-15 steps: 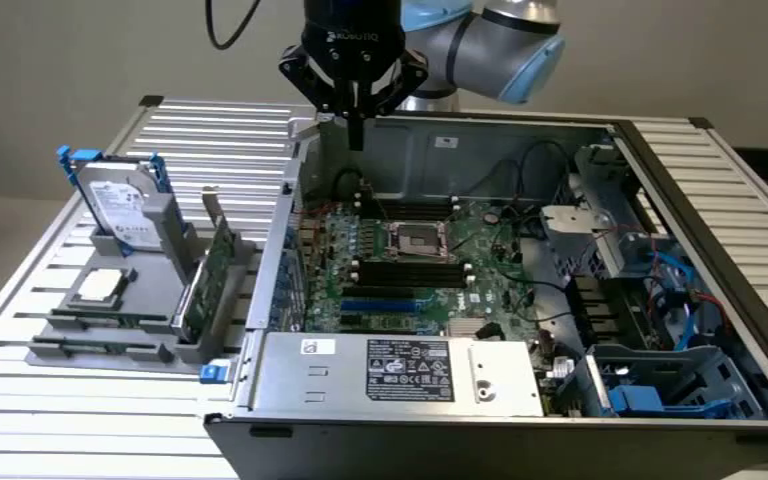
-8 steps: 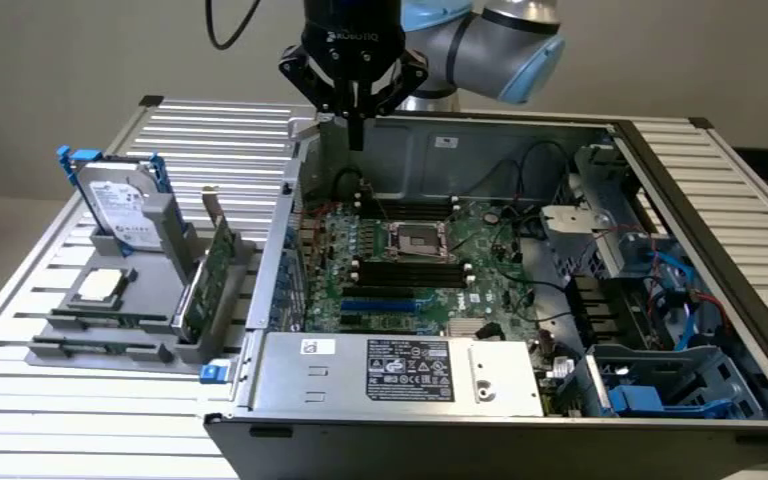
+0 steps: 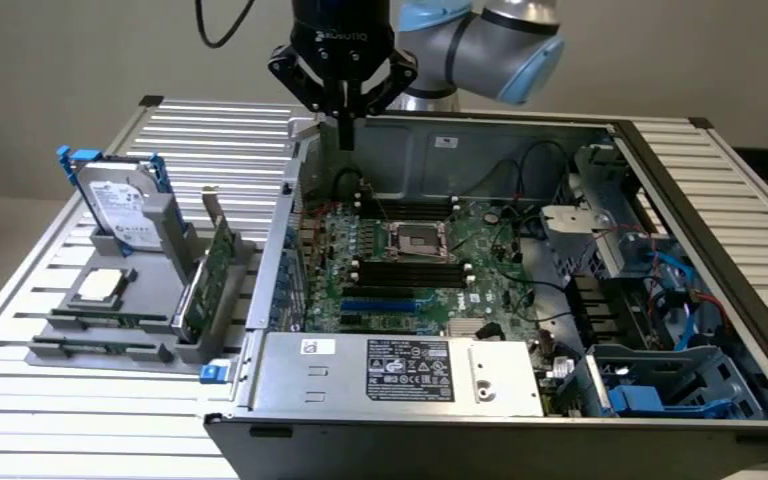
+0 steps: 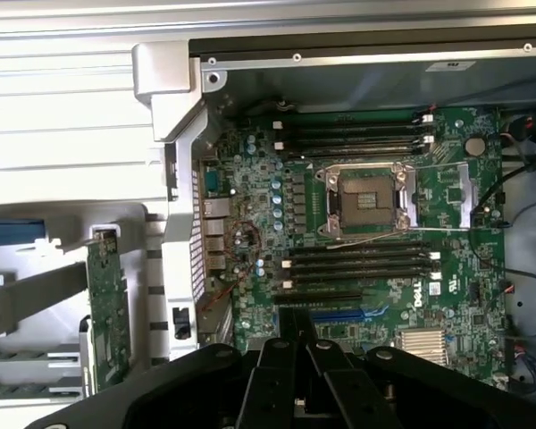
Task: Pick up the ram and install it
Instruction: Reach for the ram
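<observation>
Above computer case rear edge: arm vertical, hand closed, pointing down.

Black end effector, grey arm with pale-blue caps, black cable

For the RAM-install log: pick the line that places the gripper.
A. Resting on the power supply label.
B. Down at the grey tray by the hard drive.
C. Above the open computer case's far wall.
C: in the exterior view the gripper hangs above the far wall of the computer case, apart from the grey tray.
</observation>
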{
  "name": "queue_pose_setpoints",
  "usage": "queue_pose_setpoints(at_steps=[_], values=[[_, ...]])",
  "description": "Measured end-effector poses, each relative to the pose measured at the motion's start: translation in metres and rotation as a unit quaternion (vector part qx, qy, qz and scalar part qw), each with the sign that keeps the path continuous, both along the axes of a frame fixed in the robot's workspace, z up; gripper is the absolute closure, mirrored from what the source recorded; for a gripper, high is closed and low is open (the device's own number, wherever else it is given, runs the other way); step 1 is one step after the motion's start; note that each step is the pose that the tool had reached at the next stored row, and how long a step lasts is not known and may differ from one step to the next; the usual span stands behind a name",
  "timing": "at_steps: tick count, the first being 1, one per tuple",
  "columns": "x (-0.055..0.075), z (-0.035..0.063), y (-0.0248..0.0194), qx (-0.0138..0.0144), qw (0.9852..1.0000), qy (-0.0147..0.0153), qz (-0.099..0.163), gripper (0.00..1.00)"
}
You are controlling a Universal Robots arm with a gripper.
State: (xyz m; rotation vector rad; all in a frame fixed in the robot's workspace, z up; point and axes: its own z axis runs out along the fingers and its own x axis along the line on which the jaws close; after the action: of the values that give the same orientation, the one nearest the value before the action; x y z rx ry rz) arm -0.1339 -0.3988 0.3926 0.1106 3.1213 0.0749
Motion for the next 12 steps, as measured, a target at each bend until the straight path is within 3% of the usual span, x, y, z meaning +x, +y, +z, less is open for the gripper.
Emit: queue_pose_setpoints(at_steps=[12], values=[[-0.055,-0.0002,-0.0002,0.0,1.0,0.0001,0.0,0.89]])
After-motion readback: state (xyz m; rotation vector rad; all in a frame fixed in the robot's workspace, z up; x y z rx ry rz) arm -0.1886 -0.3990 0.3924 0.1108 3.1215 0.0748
